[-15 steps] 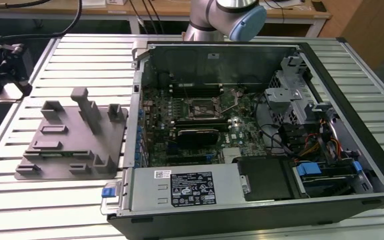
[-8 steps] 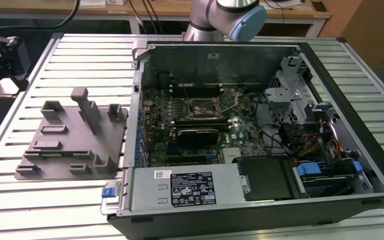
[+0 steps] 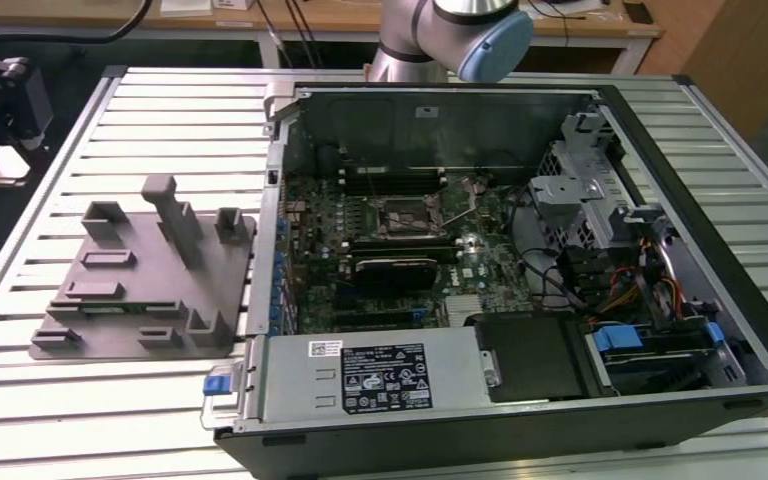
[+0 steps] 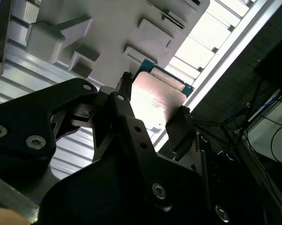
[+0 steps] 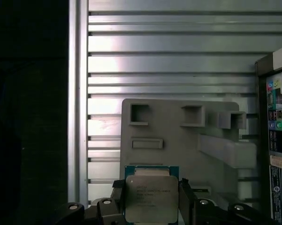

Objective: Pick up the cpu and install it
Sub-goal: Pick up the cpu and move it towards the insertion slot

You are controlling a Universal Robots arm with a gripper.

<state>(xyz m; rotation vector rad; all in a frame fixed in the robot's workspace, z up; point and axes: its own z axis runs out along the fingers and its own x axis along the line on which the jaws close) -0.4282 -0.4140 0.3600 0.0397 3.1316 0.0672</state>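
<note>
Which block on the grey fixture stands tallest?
The narrow post near the fixture's middle; it rises far above the low blocks around it.

Cut off by the exterior view's upper edge: the silver-grey robot arm with the pale blue joint cap [image 3: 454,30]. Too small there to tell the state of the black square socket frame [image 3: 404,212] on the green motherboard.

Hidden in the first wrist view: both side edges of the small flat square silver-topped cpu [image 5: 151,197], covered by the clamping fingers of the black tool [image 5: 152,202]; nearest edge lost past the picture's border. Print on the cpu too small to read. Behind cpu and tool, part of the grey plastic fixture block [image 5: 178,136] covered. Open black computer case [image 5: 274,122] cropped to a strip of ports.

In the second wrist view, cpu top washed out by glare, side edges partly hidden behind the tool's fingers.
</note>
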